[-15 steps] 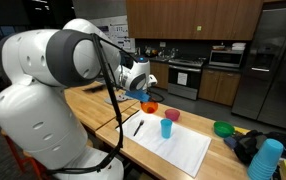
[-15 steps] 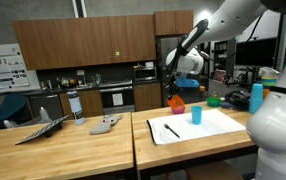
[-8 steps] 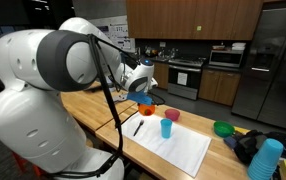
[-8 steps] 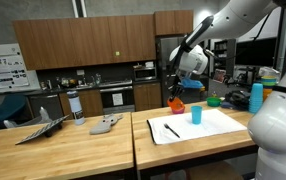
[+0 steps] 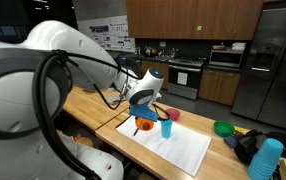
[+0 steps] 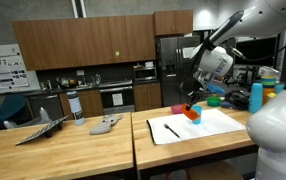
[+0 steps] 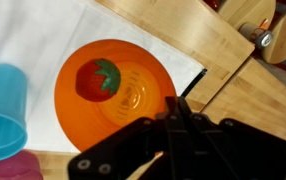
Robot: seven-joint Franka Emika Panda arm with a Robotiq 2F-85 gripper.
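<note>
The gripper (image 7: 176, 106) clamps narrowly on the rim of the orange bowl (image 7: 123, 105), at 4 o'clock (1 strawberry (image 7: 95, 78) inside).

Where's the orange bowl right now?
In the wrist view the orange bowl is at centre, over a corner of the white mat, right of the blue cup, a toy strawberry inside; the fingers grip its rim.

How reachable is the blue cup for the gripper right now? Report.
Probably not yet: the gripper seems clamped on the orange bowl at its rim, so its jaws are busy. Otherwise the blue cup stands open beside the bowl, nothing over it.
</note>
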